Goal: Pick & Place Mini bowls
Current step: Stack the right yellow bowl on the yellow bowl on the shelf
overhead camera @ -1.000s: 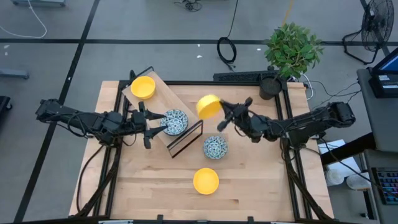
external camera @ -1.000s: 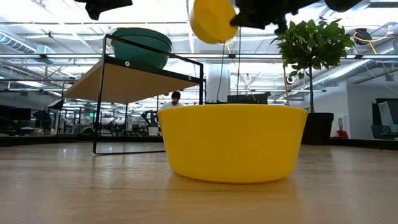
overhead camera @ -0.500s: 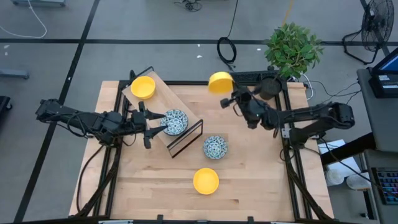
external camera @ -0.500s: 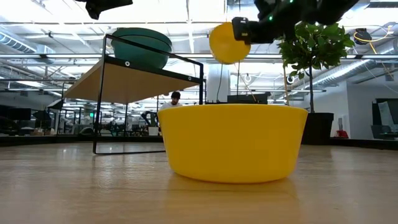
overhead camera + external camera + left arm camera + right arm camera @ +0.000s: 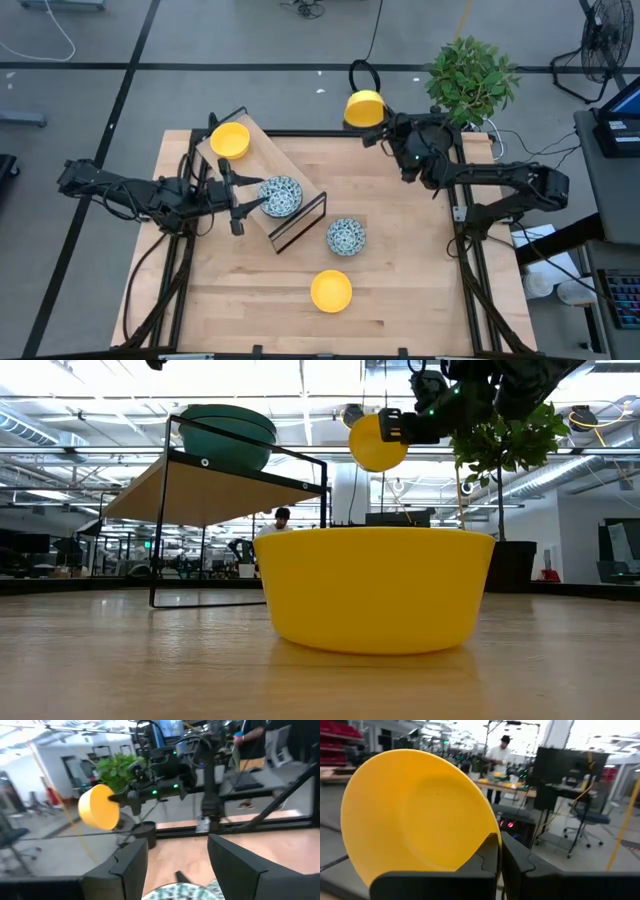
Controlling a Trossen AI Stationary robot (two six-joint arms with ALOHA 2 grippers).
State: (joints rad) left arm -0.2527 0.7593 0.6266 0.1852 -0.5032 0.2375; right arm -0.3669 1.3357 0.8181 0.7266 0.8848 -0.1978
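Observation:
My right gripper (image 5: 381, 126) is shut on a plain yellow bowl (image 5: 365, 108) and holds it in the air past the table's far edge, left of the plant. A second yellow bowl (image 5: 230, 140) and a blue-patterned bowl (image 5: 281, 195) sit on a tilted wooden shelf. A blue-patterned bowl (image 5: 346, 236) and a third yellow bowl (image 5: 331, 290) rest on the table. My left gripper (image 5: 238, 206) is open just left of the shelf's patterned bowl (image 5: 192, 892), apart from it. A third patterned bowl is out of view. My right gripper pinches the yellow bowl's rim (image 5: 489, 840), one finger (image 5: 485, 857) inside the hollow and the other finger (image 5: 520, 862) outside the wall. The bowl is lifted clear and tipped on its side, its open side turned toward the table's near edge.
The shelf (image 5: 300, 215) is a slanted board on a black wire frame at the table's left far part. A potted plant (image 5: 470, 78) stands at the far right corner. The nearest yellow bowl (image 5: 378, 588) fills the low view. Bare wood lies at the near side.
My right gripper has carried the yellow bowl from over the table's middle toward the far edge and beyond it, staying shut on the rim and turning as it went. The left arm and the other bowls have kept still.

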